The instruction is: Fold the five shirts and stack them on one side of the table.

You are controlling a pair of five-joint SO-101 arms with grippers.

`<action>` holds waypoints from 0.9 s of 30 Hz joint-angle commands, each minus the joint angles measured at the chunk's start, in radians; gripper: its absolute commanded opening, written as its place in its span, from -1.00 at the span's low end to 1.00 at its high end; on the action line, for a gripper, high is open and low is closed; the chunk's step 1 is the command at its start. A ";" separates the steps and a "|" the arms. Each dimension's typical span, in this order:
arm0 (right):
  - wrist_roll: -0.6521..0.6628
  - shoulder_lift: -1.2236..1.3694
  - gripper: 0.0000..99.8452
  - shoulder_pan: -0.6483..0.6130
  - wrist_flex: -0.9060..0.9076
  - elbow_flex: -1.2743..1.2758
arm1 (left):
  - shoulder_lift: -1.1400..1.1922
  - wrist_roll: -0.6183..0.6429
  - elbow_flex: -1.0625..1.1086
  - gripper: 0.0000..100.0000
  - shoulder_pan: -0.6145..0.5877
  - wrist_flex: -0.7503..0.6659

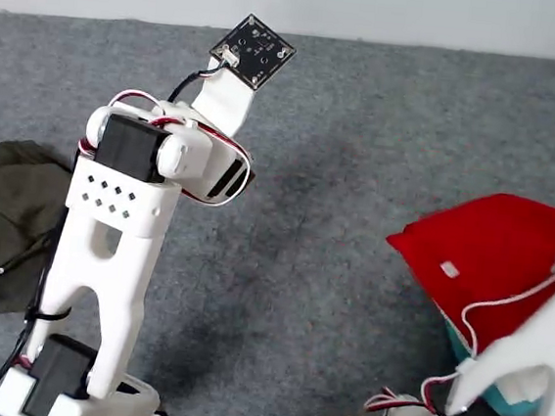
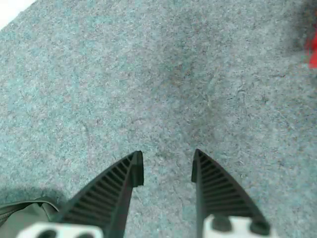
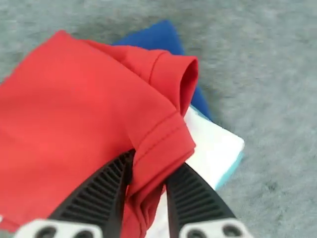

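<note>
red shirt (image 1: pixel 490 248) sits at the right edge of the high view, mid-height, on top of a small stack w/ a blue shirt, a white shirt and a teal shirt (image 3: pixel 213 148) under it. right gripper (image 3: pixel 151 164) is clamped on what looks like the red shirt's sleeve hem, w/ a bunched fold pinched btwn its two sides. left gripper (image 2: pixel 168 153) is spread apart, nothing in it, over bare grey tabletop (image 1: pixel 361 157). olive shirt (image 1: pixel 7 211) lies crumpled at the left edge of the high view, unfolded, well apart from the stack.

handling, as a guess: thin knit cloth, light, fully limp, so whatever isn't held will droop and drag. tabletop looks fuzzy, so fabric prob catches on it rather than slides. a sideways pull could rumple the shirts below or skew the stack. the hemmed sleeve edge is a decent hold: doubled, stitched, thicker, less likely to slip than a single layer. but a one-point pinch lets the rest hang and twist. a clean fold wants two holds, e.g. both shoulders or both hem corners, one per gripper. for the olive shirt, go for a collar, hem or sleeve edge that stands up from the heap, not the flat middle. not fragile; main risk is undoing folds already made.
</note>
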 commanded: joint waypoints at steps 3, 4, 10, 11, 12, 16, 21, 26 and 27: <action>0.051 -0.044 -0.98 0.068 -0.116 0.115 | -0.017 -0.012 -0.002 -0.67 -0.006 -0.006; 0.057 -0.044 -0.98 0.076 -0.134 0.138 | -0.017 -0.012 -0.002 -0.67 -0.006 -0.006; 0.063 -0.044 -0.97 0.087 -0.168 0.190 | -0.017 -0.012 -0.001 -0.67 -0.006 -0.006; 0.063 -0.044 -0.97 0.088 -0.168 0.190 | -0.017 -0.012 0.008 -0.67 -0.006 -0.006; 0.063 -0.045 -0.97 0.090 -0.168 0.190 | -0.017 -0.012 0.016 -0.67 -0.006 -0.006; 0.063 -0.045 -0.97 0.102 -0.165 0.190 | -0.017 -0.012 0.036 -0.67 -0.006 -0.009; 0.063 -0.054 -0.97 0.151 -0.159 0.190 | -0.017 -0.012 0.036 -0.67 -0.006 -0.009; 0.061 -0.047 -0.94 0.173 -0.159 0.190 | -0.017 -0.012 0.036 -0.67 -0.006 -0.008; 0.060 -0.047 -0.89 0.173 -0.154 0.190 | -0.017 -0.012 0.036 -0.67 -0.006 -0.008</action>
